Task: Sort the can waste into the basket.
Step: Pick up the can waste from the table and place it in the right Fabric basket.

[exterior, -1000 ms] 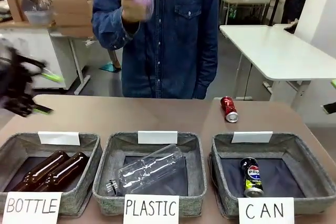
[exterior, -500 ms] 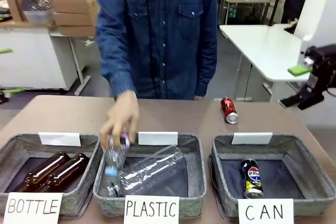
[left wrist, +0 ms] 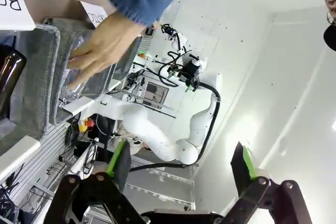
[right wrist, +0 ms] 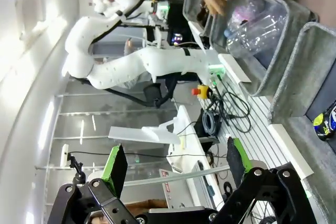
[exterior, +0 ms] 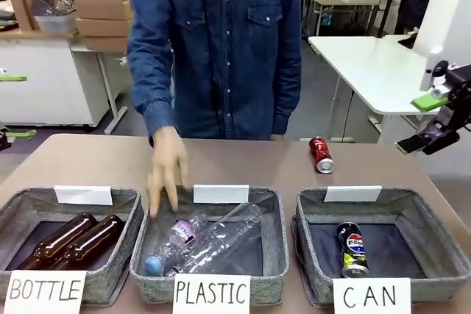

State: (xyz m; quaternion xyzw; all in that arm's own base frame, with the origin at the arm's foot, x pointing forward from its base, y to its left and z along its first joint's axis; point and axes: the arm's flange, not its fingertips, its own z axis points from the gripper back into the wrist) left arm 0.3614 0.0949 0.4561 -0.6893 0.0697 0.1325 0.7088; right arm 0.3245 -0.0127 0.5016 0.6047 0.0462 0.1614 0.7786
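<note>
A red can [exterior: 320, 154] lies on the brown table behind the grey basket [exterior: 383, 198] fronted by the "CAN" card. Inside that basket a black Pepsi can [exterior: 355, 249] rests on the dark lining. My right gripper [exterior: 419, 123] hangs open in the air at the right edge, above and right of the red can, holding nothing. My left gripper [exterior: 11, 106] shows its green pads at the far left edge, open and empty. In the right wrist view my gripper [right wrist: 176, 163] stands wide, with the Pepsi can [right wrist: 326, 121] far off. The left wrist view also shows open jaws [left wrist: 181, 163].
A person in a denim shirt stands across the table, one hand [exterior: 165, 170] over the "PLASTIC" basket [exterior: 147, 255], which holds clear plastic bottles [exterior: 213, 237]. The "BOTTLE" basket [exterior: 22, 200] holds two brown glass bottles [exterior: 73, 239]. A white table [exterior: 375, 60] stands behind right.
The person's hand has let a small plastic bottle drop into the PLASTIC basket. My left gripper has drawn back to the left edge. My right gripper came in at the right.
</note>
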